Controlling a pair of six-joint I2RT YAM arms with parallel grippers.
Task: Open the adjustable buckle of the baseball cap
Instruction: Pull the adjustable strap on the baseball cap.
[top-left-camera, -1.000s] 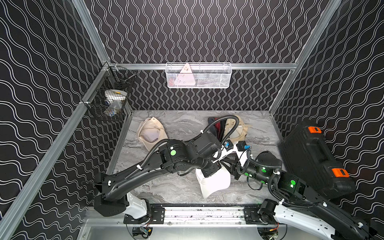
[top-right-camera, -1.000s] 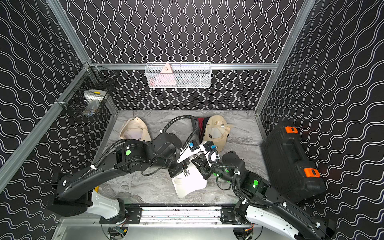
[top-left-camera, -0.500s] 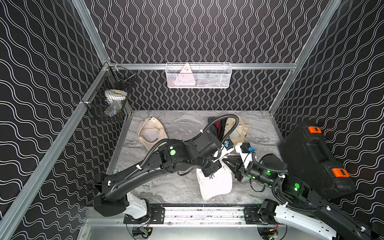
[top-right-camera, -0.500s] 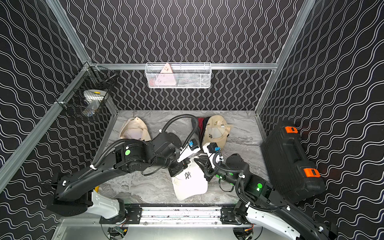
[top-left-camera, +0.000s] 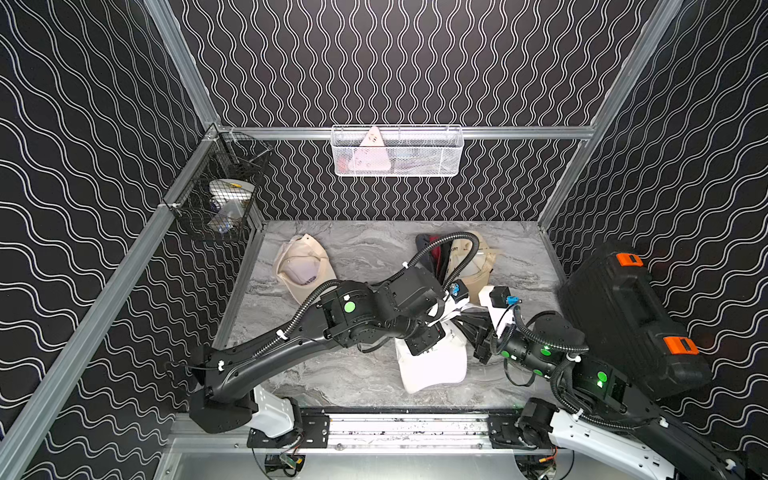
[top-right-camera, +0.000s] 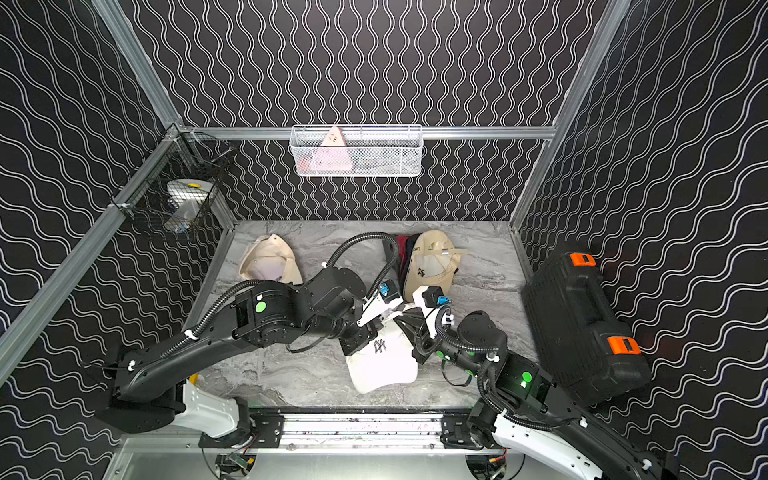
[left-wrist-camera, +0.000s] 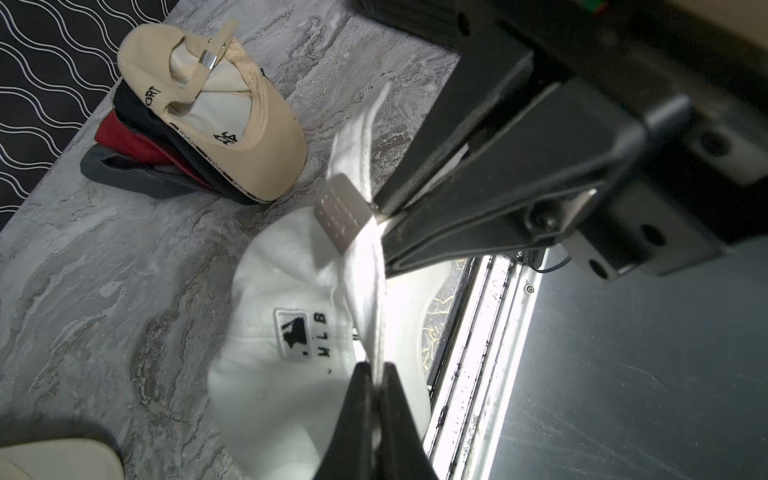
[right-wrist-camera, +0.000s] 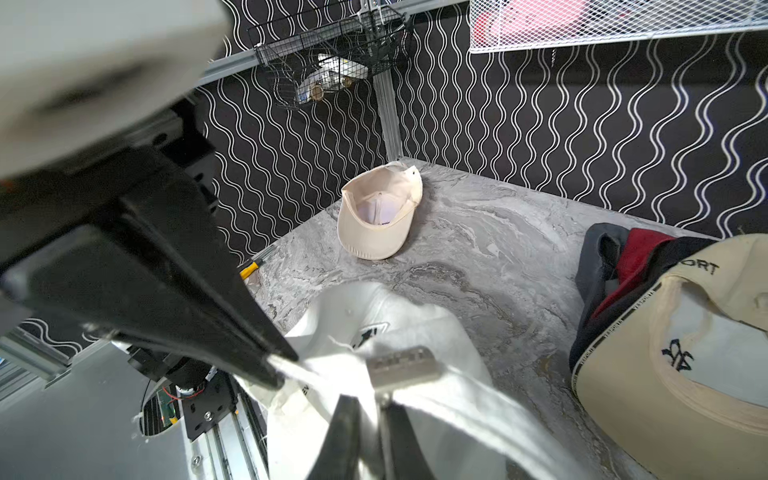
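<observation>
The white cap (top-left-camera: 432, 365) is lying at the front middle of the worktop (top-left-camera: 365, 257), between the two arms, with its brim pointing toward the front rail. Its back is being held up by the strap (left-wrist-camera: 372, 291). From here I cannot tell whether the crown is resting on the worktop.

The left gripper (left-wrist-camera: 377, 370) is pinching the strap, its jaws pressed together on the white band. The right gripper (right-wrist-camera: 372, 405) is also pressed together, nipping the same strap right beside the metal buckle (left-wrist-camera: 341, 217). The buckle is sitting on the strap between the two grippers, much nearer the right one. The strap is running taut from one grip to the other, and its loose tail is sticking out past the buckle.

Behind the arms, a stack of caps (top-left-camera: 457, 257) is lying to the right with a beige one on top. A single beige cap (top-left-camera: 303, 266) is lying upside down to the left. A black case (top-left-camera: 623, 316) is leaning against the right wall.
</observation>
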